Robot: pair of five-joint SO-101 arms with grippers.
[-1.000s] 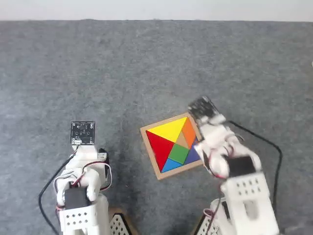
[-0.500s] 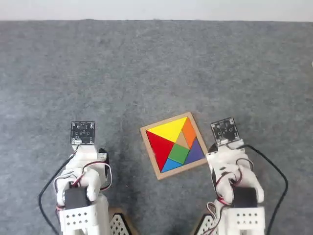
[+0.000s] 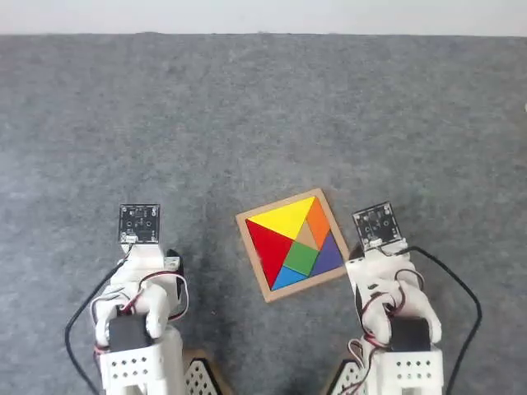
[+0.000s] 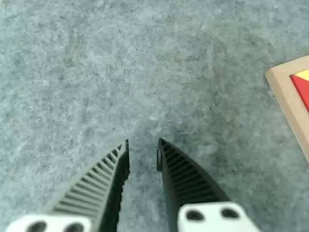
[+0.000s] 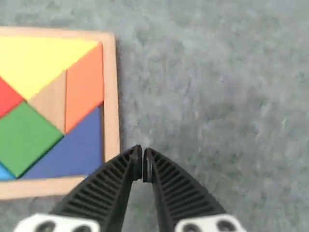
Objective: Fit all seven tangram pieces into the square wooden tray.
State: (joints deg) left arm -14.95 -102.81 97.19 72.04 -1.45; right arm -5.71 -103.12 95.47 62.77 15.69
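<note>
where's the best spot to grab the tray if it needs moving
The tray by its rim, at the corner nearest the right gripper, coming from above. It lies flat and the pieces fill it up to the rim, so no finger fits inside. Across a corner, the two outer edges are likely narrow enough to pinch. That gripper is shut and would need to open first.
</note>
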